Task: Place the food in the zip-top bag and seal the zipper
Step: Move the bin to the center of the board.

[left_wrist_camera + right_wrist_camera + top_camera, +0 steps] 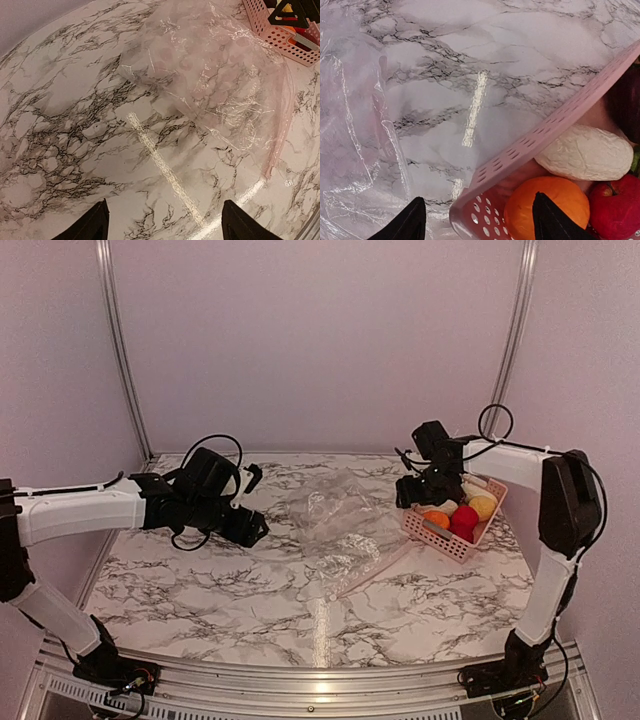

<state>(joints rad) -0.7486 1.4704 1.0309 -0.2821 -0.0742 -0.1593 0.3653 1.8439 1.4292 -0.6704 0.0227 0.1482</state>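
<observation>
The clear crinkly zip-top bag (340, 525) lies flat mid-table; it fills the upper right of the left wrist view (210, 75), its zipper strip (280, 135) along the right edge. The food sits in a pink basket (440, 530): an orange ball (545, 205), a red ball (615, 210), a white-cream piece (585, 152), a yellow piece (483, 506). My left gripper (162, 222) is open and empty over bare table left of the bag. My right gripper (477, 220) is open and empty above the basket's left corner, one fingertip over the orange ball.
The pink slotted basket stands at the right rear of the marble table (200, 580). Its rim (555, 130) crosses the right wrist view. White enclosure walls and metal posts (120, 350) ring the table. A metal rail (300, 675) runs along the near edge.
</observation>
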